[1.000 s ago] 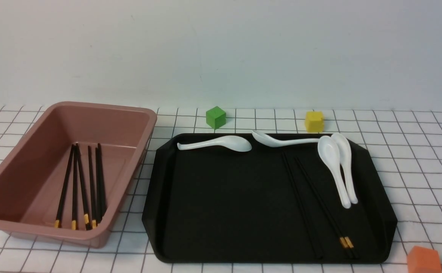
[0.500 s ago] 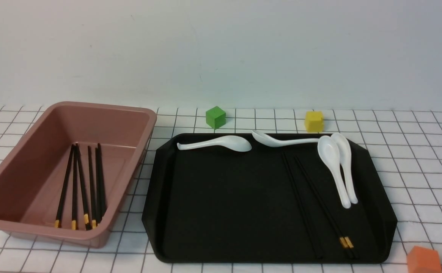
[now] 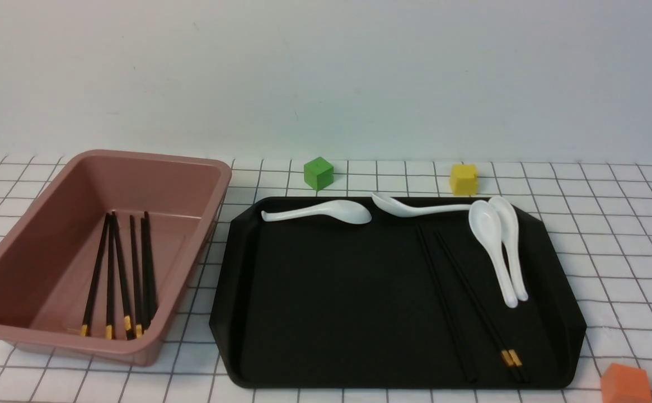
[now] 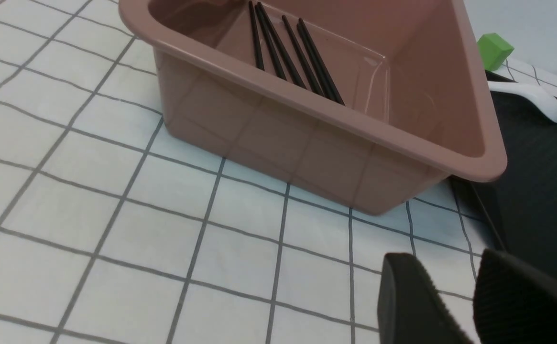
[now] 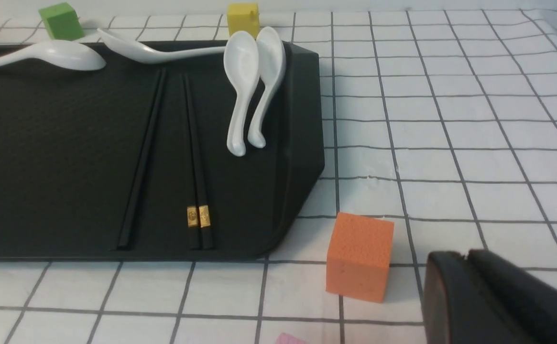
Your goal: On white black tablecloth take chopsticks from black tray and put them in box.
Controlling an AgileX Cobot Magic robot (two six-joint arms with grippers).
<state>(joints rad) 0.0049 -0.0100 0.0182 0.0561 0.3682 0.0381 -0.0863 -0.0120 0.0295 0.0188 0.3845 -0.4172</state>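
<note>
Lying on the right half of the black tray [image 3: 331, 302], the chopsticks [image 3: 474, 302] that remain there are pointing from the far side toward the near rim, one pair with gold bands showing near the thick ends and another dark pair just beside it on the left. More chopsticks in the box [image 3: 121, 274] are resting side by side on its floor, gold bands toward the near wall. The box [image 3: 202, 224] is sitting on the tablecloth [image 3: 628, 246] to the left of the tray, close beside it but not touching in the front view.

Four white spoons [image 3: 496, 252] are sharing the tray: two are lying side by side along its right edge, and two are stretching along the far rim. A green cube [image 3: 318, 173] and a yellow cube [image 3: 464, 178] are standing on the table just beyond the tray, and an orange cube [image 5: 359, 257] is sitting near the tray's near right corner.

Neither arm is appearing in the front view. The left fingers [image 4: 469, 306] are hovering slightly parted above the cloth near the box's corner, holding nothing. The right fingers [image 5: 469, 296] are pressing together, empty, just beside the orange cube.
</note>
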